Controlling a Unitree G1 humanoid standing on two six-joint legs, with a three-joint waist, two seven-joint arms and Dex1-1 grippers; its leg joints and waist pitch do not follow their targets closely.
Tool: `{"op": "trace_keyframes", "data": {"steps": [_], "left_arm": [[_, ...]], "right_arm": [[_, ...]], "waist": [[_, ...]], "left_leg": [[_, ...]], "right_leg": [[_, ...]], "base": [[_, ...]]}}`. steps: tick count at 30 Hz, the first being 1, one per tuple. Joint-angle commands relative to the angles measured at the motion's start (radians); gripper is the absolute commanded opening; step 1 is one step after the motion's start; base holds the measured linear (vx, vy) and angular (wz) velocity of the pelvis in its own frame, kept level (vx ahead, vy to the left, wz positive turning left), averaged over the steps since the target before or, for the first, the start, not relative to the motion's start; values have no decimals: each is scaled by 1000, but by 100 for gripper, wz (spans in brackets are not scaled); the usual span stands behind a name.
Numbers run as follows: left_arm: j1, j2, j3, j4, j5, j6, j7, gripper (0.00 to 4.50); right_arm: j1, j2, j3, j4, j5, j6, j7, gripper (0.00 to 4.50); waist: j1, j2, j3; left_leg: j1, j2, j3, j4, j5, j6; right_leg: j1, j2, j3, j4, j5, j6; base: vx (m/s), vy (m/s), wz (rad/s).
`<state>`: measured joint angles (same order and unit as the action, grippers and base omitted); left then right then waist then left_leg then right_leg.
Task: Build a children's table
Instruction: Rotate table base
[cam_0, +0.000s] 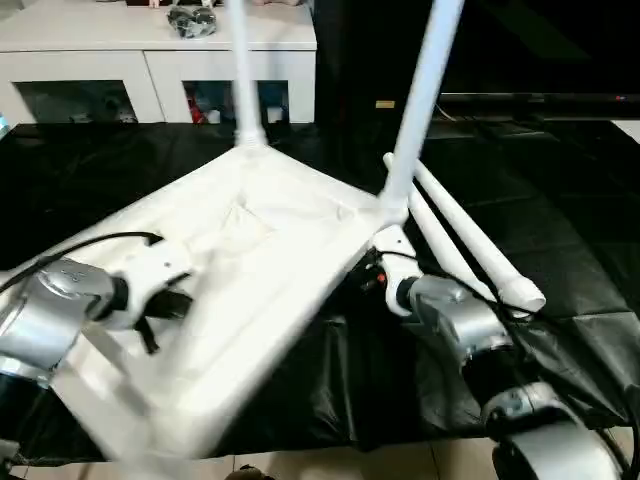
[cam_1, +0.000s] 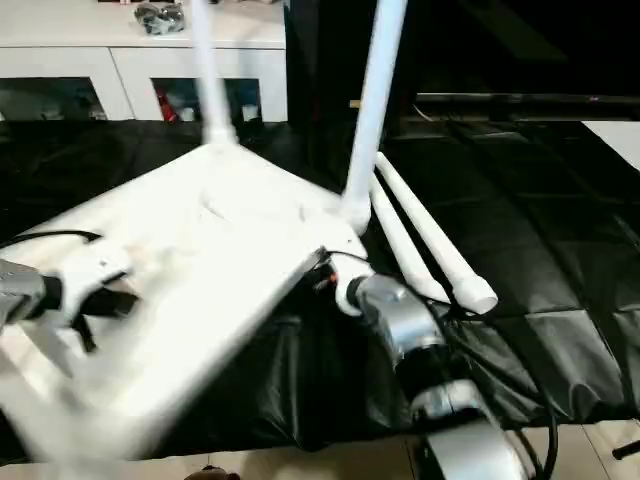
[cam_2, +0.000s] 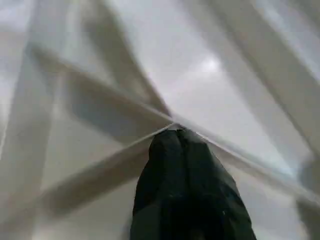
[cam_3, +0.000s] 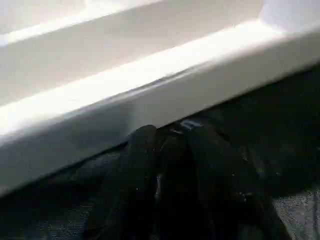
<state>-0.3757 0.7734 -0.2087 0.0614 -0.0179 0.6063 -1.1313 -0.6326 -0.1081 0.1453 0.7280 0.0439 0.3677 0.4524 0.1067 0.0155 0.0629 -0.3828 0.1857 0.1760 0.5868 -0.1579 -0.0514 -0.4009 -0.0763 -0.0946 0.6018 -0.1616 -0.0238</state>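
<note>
- The small white plastic children's table (cam_0: 260, 260) lies upside down and tilted on the black plastic sheet (cam_0: 560, 250) that covers the work table; its rectangular top has a raised rim and ribbed underside, and its near corner is lifted toward the robot.
- The left gripper (cam_0: 160, 305), with its black fingers (cam_2: 180, 170) pressed together, grips the table's underside where two ribs cross, near the table's near-left part.
- The right gripper (cam_3: 175, 150) sits just under the table's right rim, close to the right corner socket; its fingers look nearly together, and I cannot tell whether they pinch the rim or merely push beneath it.
- Handling, as a judgement: the table looks light, hollow and stiff, with smooth, rather slippery plastic. The raised rim and the ribs seem the safest places to hold; the flat panel offers no grip.
- Two tapered round white legs already stand in the table's corner sockets: one in the right corner (cam_0: 420, 110), one in the far corner (cam_0: 243, 75). They would lever strongly on their sockets if knocked.
- Two loose tapered white legs (cam_0: 470, 235) lie side by side on the sheet just right of the table, near the right forearm, whose cable could snag them.
- Beyond the table's far corner stands a white cabinet with shelf openings (cam_0: 150, 60), well apart and not in the way.
</note>
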Motion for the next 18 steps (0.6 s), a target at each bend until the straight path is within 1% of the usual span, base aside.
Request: {"op": "trace_keyframes", "data": {"steps": [1, 3, 4, 5, 6, 7, 8, 10, 11, 12, 13, 14, 15, 16, 17, 18], "left_arm": [[-1, -23, -16, -74, -63, 6, -42, 0], [2, -38, -28, -93, -77, 14, -53, 0], [3, -55, -40, -101, -81, 14, -54, 0], [3, -55, -40, -101, -81, 14, -54, 0], [2, -73, -54, -106, -85, 6, -57, 0], [-1, -82, -58, -104, -83, 2, -52, 0], [-13, -117, -73, -90, -62, -18, -13, 0], [-16, -123, -75, -88, -56, -21, -3, 0], [-31, -146, -82, -51, -27, -50, 38, 0], [-38, -155, -85, -33, -15, -62, 57, 0], [-63, -184, -90, 27, 20, -96, 114, 0], [-106, -213, -98, 125, 73, -137, 194, 0], [-116, -217, -101, 146, 85, -146, 211, 0], [-121, -219, -104, 158, 92, -152, 220, 0], [-152, -225, -117, 222, 126, -175, 268, 0], [-158, -228, -118, 235, 132, -176, 277, 0]], "right_arm": [[-22, 27, 13, 20, 5, -24, 8, 95], [-28, 35, 18, 30, 2, -34, 14, 83], [-31, 42, 22, 36, -3, -42, 23, 71], [-31, 42, 22, 36, -3, -42, 23, 60], [-37, 56, 24, 46, -4, -53, 39, 52], [-37, 59, 26, 45, -5, -55, 43, 47], [-38, 69, 33, 46, -8, -62, 50, 39], [-38, 70, 34, 47, -9, -64, 51, 19], [-38, 72, 34, 48, -10, -67, 49, 12], [-37, 72, 33, 47, -10, -68, 48, 5], [-37, 73, 31, 48, -10, -75, 46, 5], [-34, 69, 23, 39, -9, -81, 40, 5], [-33, 67, 21, 36, -8, -82, 39, 5], [-33, 65, 19, 33, -8, -83, 38, 5], [-27, 55, 4, 11, -1, -83, 37, 5], [-26, 53, -2, 6, 1, -84, 37, 5]], "waist": [[-2, 28, -68], [-6, 26, -67], [-8, 22, -66], [-10, 23, -67], [-15, 18, -66], [-16, 19, -66], [-19, 20, -66], [-19, 20, -66], [-19, 19, -65], [-18, 20, -64], [-19, 18, -64], [-20, 18, -62], [-18, 20, -56], [-18, 20, -56], [-21, 15, -54], [-24, 14, -53]], "left_leg": [[35, 49, -27, -82, -422, -82], [33, 48, -27, -81, -420, -78], [32, 47, -26, -81, -418, -75], [30, 46, -27, -81, -410, -73], [29, 45, -27, -81, -403, -69], [29, 45, -27, -80, -402, -67], [28, 45, -27, -80, -399, -66], [30, 45, -26, -79, -397, -65], [30, 45, -26, -79, -400, -63], [35, 44, -26, -78, -417, -64], [35, 44, -26, -79, -420, -62], [35, 41, -26, -78, -428, -62], [50, 38, -25, -75, -477, -65], [50, 38, -25, -75, -477, -65], [48, 36, -35, -74, -502, -66], [38, 34, -39, -76, -499, -64]], "right_leg": [[34, -83, 62, -71, -320, -190], [34, -82, 61, -72, -335, -188], [36, -81, 61, -74, -342, -185], [37, -81, 61, -72, -349, -180], [37, -80, 61, -72, -355, -176], [37, -81, 61, -72, -362, -176], [37, -80, 61, -73, -367, -174], [36, -80, 62, -75, -373, -172], [36, -79, 61, -76, -383, -168], [32, -78, 60, -80, -411, -158], [32, -78, 61, -83, -419, -155], [32, -78, 60, -87, -446, -142], [19, -74, 56, -101, -527, -112], [19, -74, 56, -101, -527, -112], [27, -85, 48, -110, -621, -77], [34, -85, 39, -116, -679, -38]], "base": [[0, 0, 0], [0, 0, 0], [0, 0, 0], [0, 0, 0], [0, 0, 0], [0, 0, 0], [0, 0, 0], [0, 0, 0], [0, 0, 0], [0, 0, 0], [0, 0, 0], [0, 0, 0], [0, 0, 0], [0, 0, 0], [-53, 1, -10], [-53, 1, -10]]}}
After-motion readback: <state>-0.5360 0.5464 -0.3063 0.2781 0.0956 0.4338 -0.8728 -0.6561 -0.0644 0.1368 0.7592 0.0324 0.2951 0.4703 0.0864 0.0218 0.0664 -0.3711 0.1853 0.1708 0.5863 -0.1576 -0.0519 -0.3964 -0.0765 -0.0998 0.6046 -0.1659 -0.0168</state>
